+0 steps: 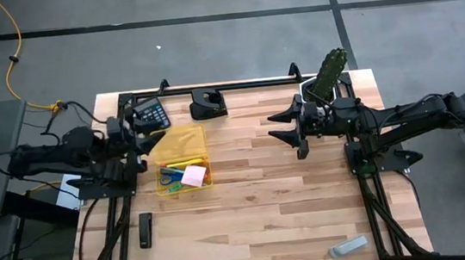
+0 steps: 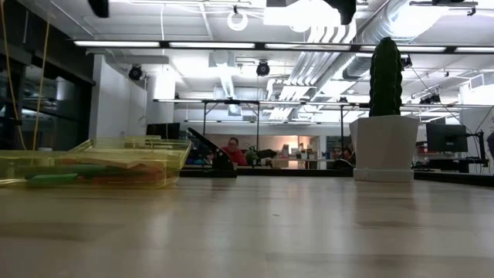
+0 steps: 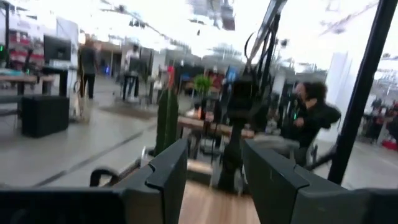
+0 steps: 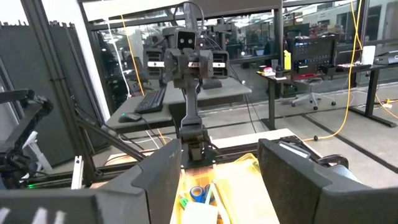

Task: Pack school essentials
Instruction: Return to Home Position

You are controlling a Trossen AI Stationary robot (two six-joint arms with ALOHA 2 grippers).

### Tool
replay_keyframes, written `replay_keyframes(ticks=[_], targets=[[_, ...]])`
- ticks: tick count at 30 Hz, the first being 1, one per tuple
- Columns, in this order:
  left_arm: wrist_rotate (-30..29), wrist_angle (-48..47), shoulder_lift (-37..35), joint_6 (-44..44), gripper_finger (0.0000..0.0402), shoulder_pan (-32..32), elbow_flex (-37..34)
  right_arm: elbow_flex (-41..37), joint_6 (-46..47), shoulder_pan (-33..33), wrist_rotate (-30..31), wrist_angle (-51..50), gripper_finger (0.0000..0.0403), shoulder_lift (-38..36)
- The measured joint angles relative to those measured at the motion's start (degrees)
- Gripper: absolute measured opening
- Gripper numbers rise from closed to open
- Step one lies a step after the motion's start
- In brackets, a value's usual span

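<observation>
A clear yellow box stands on the wooden table left of centre. In it lie blue-handled scissors, a pink note pad and thin coloured pens; the low view shows the box at the left, the right wrist view shows it below. My left gripper hovers open above the box's left edge, raised well off the table. My right gripper hangs open in the air right of centre, facing the box. Red-handled scissors are not visible.
A calculator and a black stapler-like object lie near the far edge. The cactus in a white pot stands at the far right. A black bar lies near the left front, a grey object at the near right.
</observation>
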Motion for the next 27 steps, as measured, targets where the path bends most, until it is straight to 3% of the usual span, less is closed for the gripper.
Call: replay_keyframes(ticks=[6, 12, 17, 25, 27], targets=[[0.7, -15.1, -10.2, -2.6, 0.0101, 0.0, -1.3, 0.0, 1.9, 0.0, 0.0, 0.0, 0.0206, 0.0], [1.5, -6.0, -20.6, -1.1, 0.0009, 0.0, -12.6, 0.0, 1.6, 0.0, 0.0, -0.8, 0.0206, 0.0], [1.5, 3.6, -25.1, -1.5, 0.0004, 0.0, -22.3, 0.0, 4.0, 0.0, 0.1, -0.8, 0.0206, 0.0], [1.7, 5.4, -25.1, -6.3, 0.0001, 0.1, -30.3, 0.0, 5.9, 0.0, 0.1, -1.3, 0.0206, 0.0], [1.7, 1.7, -25.0, -7.3, 0.0000, 0.1, -30.2, 0.0, 6.1, 0.0, 0.1, -1.3, 0.0206, 0.0]])
